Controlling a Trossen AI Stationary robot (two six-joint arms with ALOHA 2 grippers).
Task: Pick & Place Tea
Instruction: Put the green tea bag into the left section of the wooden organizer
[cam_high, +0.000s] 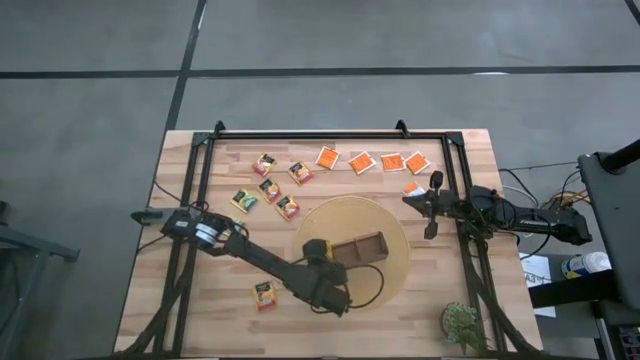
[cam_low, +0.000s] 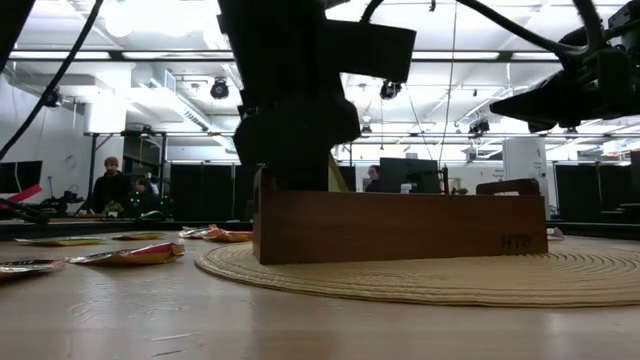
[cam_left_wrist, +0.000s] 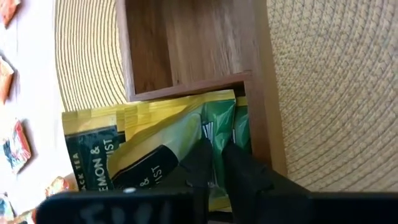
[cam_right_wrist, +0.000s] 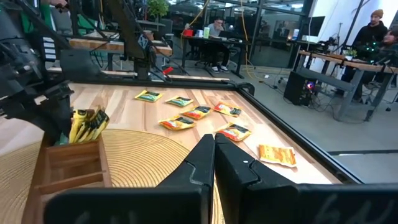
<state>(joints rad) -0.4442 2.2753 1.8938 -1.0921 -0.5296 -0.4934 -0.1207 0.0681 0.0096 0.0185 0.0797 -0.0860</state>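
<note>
over the wooden tray (cam_high: 358, 248), your left gripper (cam_left_wrist: 214, 163) sits pinched on the green-and-yellow sachets (cam_left_wrist: 155, 134) to seat them upright; right gripper (cam_right_wrist: 214, 155) waits, fingers together.

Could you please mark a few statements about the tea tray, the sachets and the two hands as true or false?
1. The wooden tray sits on the round woven mat. True.
2. The left hand is at the tray's end compartment, fingers on green-and-yellow sachets standing in it. True.
3. Every compartment of the tray holds tea. False: in the left wrist view the compartment next to the filled one is bare wood.
4. The right hand carries an orange sachet. False: its fingers are shut on nothing, over the mat's right side.
5. One sachet lies alone near the table's front edge, left of the mat. True.
6. The bright orange sachets are stacked in one pile. False: they lie spread in a row.
</note>
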